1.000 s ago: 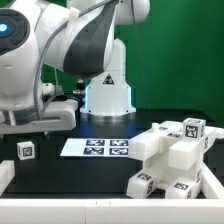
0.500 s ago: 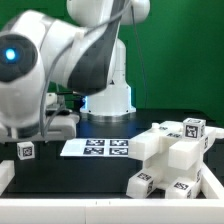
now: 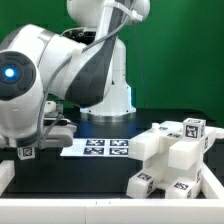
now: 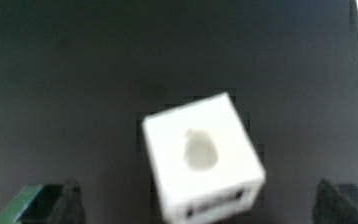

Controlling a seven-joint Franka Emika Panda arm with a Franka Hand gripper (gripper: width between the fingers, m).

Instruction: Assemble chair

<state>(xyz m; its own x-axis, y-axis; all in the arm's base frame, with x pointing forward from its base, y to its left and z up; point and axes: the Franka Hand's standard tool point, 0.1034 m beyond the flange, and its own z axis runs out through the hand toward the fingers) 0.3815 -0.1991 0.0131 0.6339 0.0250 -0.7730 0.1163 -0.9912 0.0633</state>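
The chair [image 3: 172, 155], a stacked cluster of white blocks, is left well to the exterior view's right of the marker board [image 3: 97, 147], while the gripper [image 4: 199, 203] is held spread wide over a loose block [image 4: 204, 162], apparently for grasping.

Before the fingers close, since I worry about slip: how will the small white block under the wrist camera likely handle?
The small white block looks rigid, with flat faces, so it should sit squarely and not roll. Its smooth plastic may be slippery. The fingers stand wide of it.
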